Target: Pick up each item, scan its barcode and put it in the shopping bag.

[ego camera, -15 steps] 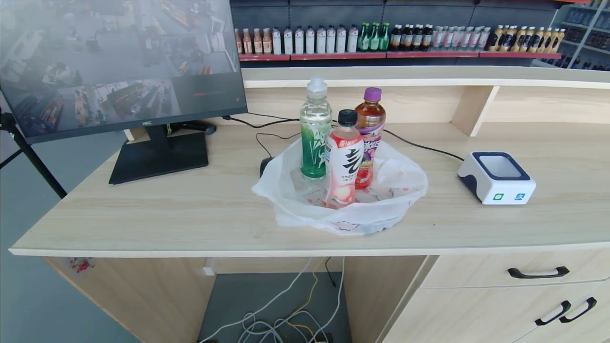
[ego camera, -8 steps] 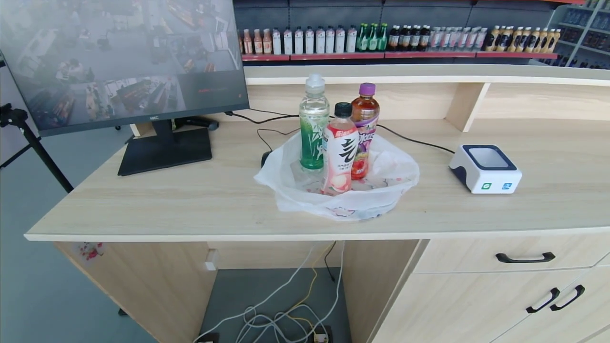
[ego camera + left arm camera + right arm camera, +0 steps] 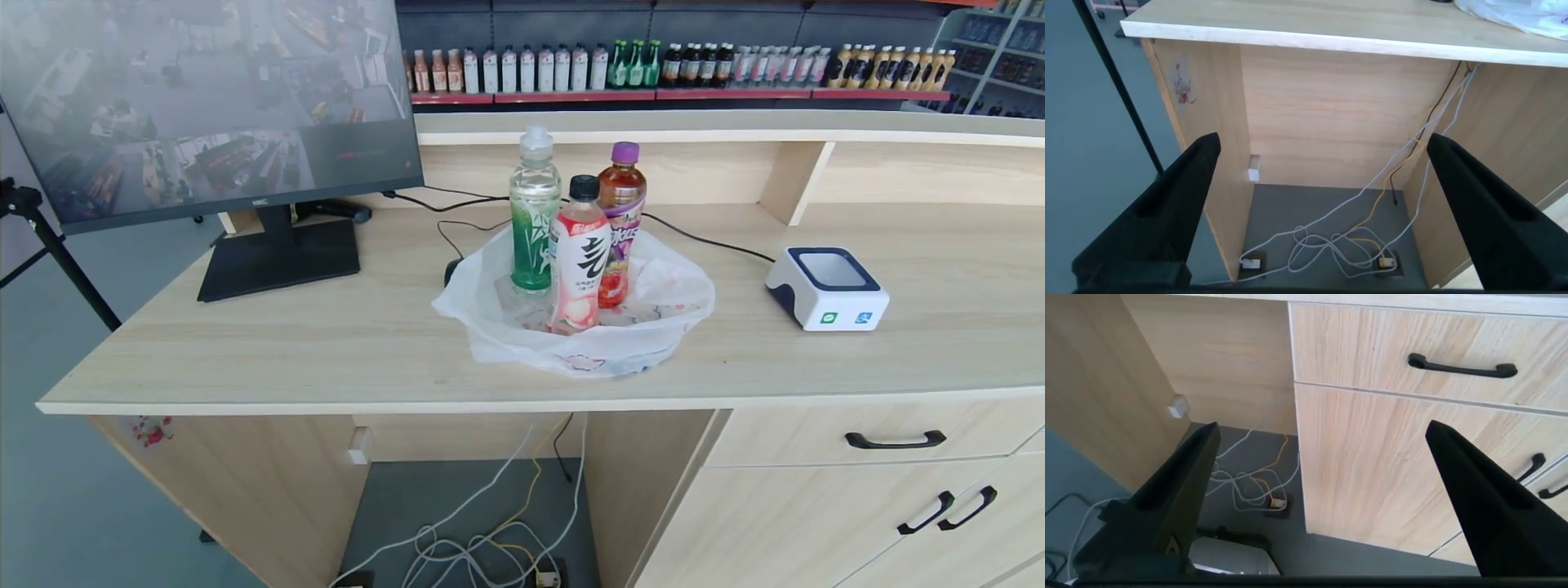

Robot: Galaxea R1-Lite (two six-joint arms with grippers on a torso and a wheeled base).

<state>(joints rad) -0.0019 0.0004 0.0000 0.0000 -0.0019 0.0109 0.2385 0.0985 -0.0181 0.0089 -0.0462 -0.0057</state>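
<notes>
My left gripper (image 3: 1321, 192) and right gripper (image 3: 1321, 494) hang wide and empty below the counter (image 3: 326, 351), likely because three bottles (image 3: 580, 253) stand upright in the shopping bag (image 3: 653, 343), scanner (image 3: 826, 287) at its three o'clock

Large black character on the pink bottle (image 3: 577, 261), remaining label print too small to read

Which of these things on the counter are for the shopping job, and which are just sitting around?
For the job: the green bottle, the pink bottle and the purple-capped bottle, all standing in the white shopping bag; the scanner beside it.

Just lying about: the monitor, the drinks shelf behind the counter, the cables under the counter.
</notes>
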